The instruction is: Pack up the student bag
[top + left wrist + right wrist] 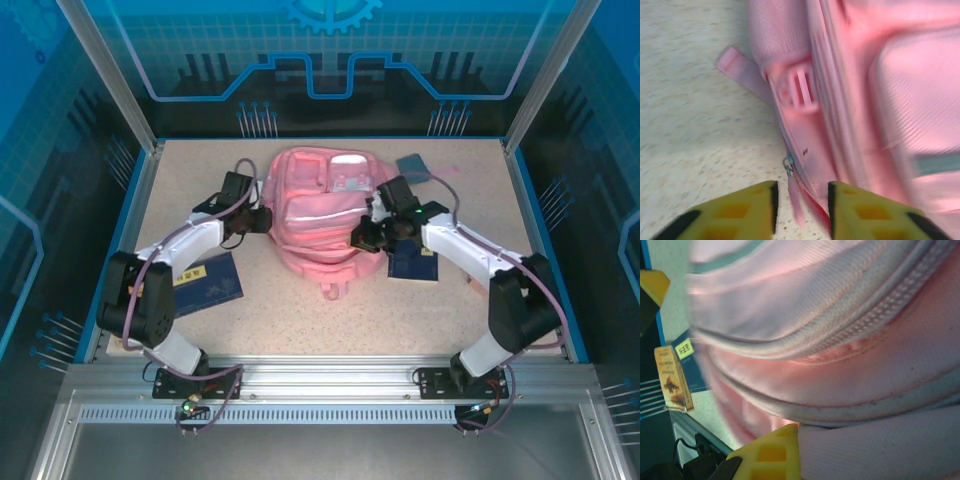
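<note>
Nearest the arm bases, a dark blue book (208, 283) lay on the speckled table (300, 325) by the left arm; its yellow label was too small to read. A second blue book (412, 265) lay under the right arm. Between them sat the student bag (320, 215), mid-table. The left gripper (801, 205) stood partly open at its left side, a pink zip tab (795, 202) hanging loose between the yellow fingers. The right gripper (368, 235) was clamped tight on fabric at the bag's right edge. Beyond, another blue book (412, 165) lay by the far corner.
</note>
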Controlling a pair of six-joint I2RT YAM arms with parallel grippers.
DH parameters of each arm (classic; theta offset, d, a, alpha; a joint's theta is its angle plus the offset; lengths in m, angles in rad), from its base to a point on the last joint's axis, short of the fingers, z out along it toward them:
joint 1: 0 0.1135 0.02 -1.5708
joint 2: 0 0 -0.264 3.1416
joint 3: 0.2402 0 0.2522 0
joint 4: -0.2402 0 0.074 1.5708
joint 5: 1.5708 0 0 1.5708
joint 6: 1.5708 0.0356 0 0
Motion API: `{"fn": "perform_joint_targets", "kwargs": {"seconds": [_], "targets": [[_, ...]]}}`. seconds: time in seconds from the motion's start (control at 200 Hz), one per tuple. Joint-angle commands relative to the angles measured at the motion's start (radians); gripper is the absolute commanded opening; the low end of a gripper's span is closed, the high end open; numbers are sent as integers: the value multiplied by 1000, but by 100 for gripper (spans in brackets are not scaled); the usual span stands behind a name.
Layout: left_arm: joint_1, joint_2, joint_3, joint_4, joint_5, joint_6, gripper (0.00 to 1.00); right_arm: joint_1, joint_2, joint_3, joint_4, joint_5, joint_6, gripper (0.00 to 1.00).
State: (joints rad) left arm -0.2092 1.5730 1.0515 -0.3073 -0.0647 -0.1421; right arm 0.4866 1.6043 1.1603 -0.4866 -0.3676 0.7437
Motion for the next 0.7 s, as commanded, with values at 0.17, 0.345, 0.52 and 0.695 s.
{"fn": "perform_joint_targets", "kwargs": {"seconds": [0.17, 0.345, 0.52, 0.695], "targets": [[37, -124, 9, -123, -79, -164, 70, 118, 212, 223, 14, -71, -18, 29], [38, -225, 22, -207, -29, -212, 83, 96, 123, 189, -64, 65, -41, 59], [38, -326, 16, -286, 49, -249, 90, 6, -48, 61, -150, 310, -67, 69], [37, -376, 16, -330, 110, -275, 92, -132, -67, -51, -158, 386, -83, 69]]}}
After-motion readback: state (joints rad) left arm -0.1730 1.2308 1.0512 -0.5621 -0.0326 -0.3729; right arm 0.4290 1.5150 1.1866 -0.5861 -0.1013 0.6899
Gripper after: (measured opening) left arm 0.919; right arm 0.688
